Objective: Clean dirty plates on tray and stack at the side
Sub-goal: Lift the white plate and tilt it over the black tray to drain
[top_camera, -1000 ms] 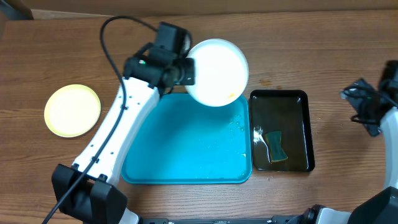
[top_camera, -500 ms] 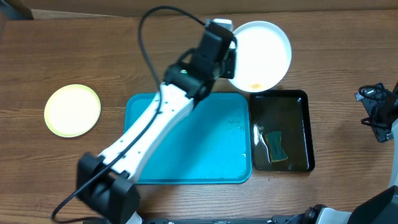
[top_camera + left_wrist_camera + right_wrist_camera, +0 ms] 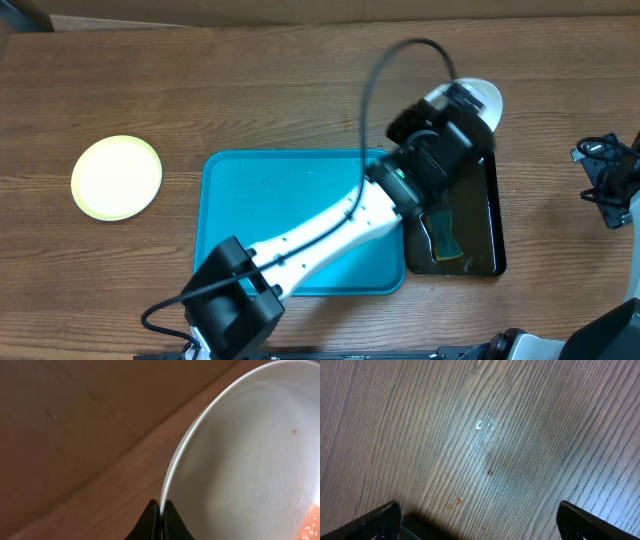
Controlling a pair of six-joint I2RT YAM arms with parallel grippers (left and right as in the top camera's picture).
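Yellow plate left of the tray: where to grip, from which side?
Probably the rim. The yellow plate lies flat, too wide to span, so pinch its edge on the tray side, coming in low, as the left gripper holds the white plate by its rim.

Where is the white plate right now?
In the overhead view the white plate is pinched at its rim by the left gripper, over the far end of the black tray, just right of the turquoise tray.
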